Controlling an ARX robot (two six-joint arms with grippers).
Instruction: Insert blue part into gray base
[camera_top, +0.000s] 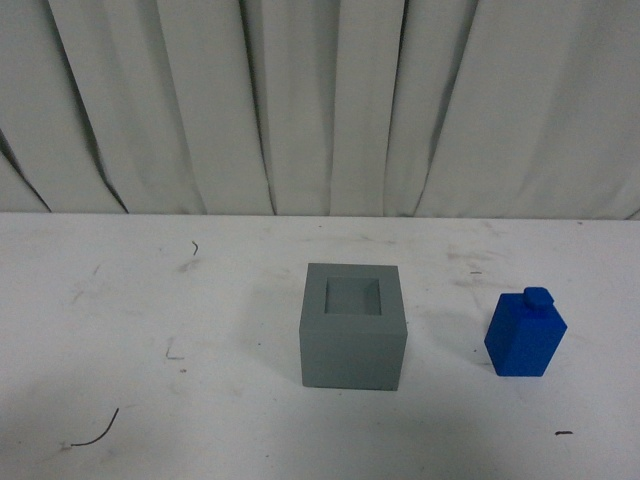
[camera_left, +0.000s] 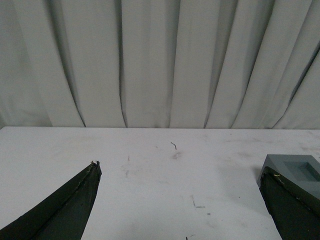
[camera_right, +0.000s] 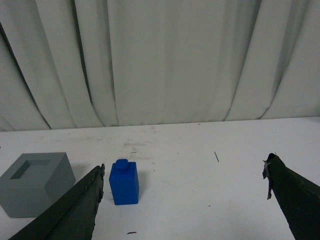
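The blue part stands upright on the table, at about 3 o'clock from the gray base in the front view and apart from it. The base's square recess faces up, vacant. The right end effector is spread wide and holds nothing. The left end effector is likewise released, well back from the base. By my judgement nothing is done yet: grasping, lifting, aligning and inserting all remain.

The block ahead of the right claw is solid bright blue. The cube ahead of the left claw is plain matte gray. Both claws are black. The table beneath them is white with dark scuffs. The curtain beyond is pale gray-white and pleated.
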